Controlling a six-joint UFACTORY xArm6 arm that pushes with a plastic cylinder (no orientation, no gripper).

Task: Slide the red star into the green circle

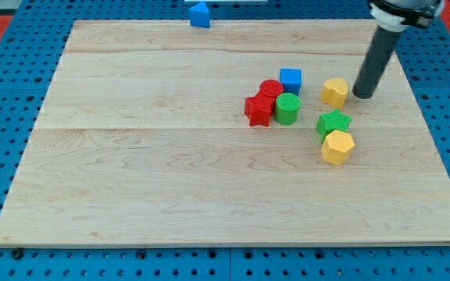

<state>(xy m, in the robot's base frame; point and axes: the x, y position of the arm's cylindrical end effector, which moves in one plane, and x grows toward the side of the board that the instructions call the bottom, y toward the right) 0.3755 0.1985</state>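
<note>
The red star [258,109] sits on the wooden board [170,172], right of centre. The green circle [287,108] stands just to its right, touching or nearly touching it. A red circle [271,89] sits just above both, against them. My tip [362,95] is down at the board on the view's right, well to the right of the green circle and just right of a yellow block [335,92].
A blue cube [291,80] sits right of the red circle. A green star [333,122] and a yellow hexagon [337,147] lie below the tip. Another blue block [200,15] sits at the board's top edge. A blue pegboard surrounds the board.
</note>
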